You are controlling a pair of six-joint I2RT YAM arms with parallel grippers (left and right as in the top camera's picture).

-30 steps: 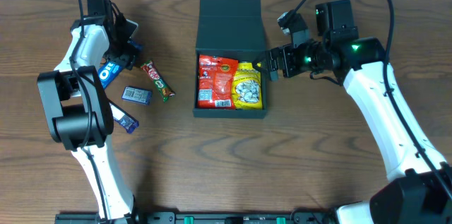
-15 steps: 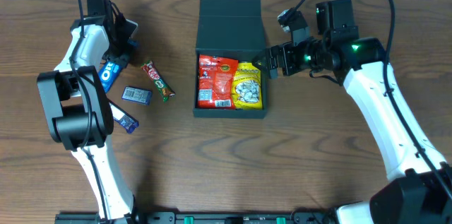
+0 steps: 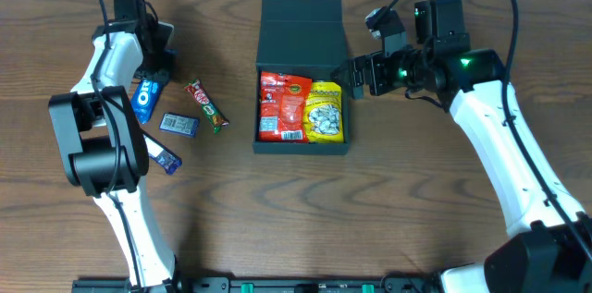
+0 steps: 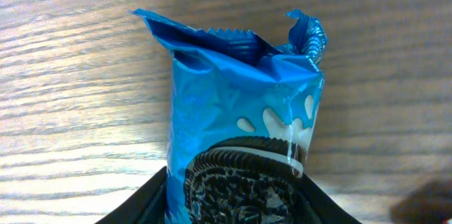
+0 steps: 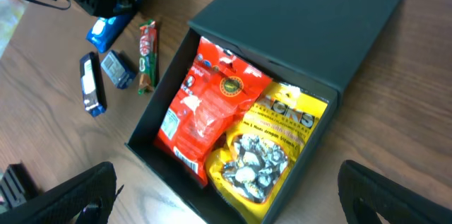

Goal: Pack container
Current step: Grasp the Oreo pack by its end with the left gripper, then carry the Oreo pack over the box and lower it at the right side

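The dark teal container [image 3: 302, 148] sits open at the table's middle, its lid [image 3: 301, 30] lying flat behind it. Inside lie a red snack bag [image 3: 283, 104] and a yellow snack bag [image 3: 324, 111]; both also show in the right wrist view [image 5: 205, 111] [image 5: 272, 143]. My left gripper [image 3: 153, 76] is shut on a blue Oreo packet [image 3: 146, 96] at the far left, just above the table; the packet fills the left wrist view [image 4: 244, 132]. My right gripper [image 3: 354, 79] is open and empty, hovering over the container's right edge.
A red KitKat bar [image 3: 206, 106], a small blue packet [image 3: 178, 125] and another blue-and-white packet [image 3: 163, 155] lie on the wood left of the container. The left arm's elbow is beside them.
My left gripper has closed on the Oreo packet. My right gripper has drawn up and back a little from the container.
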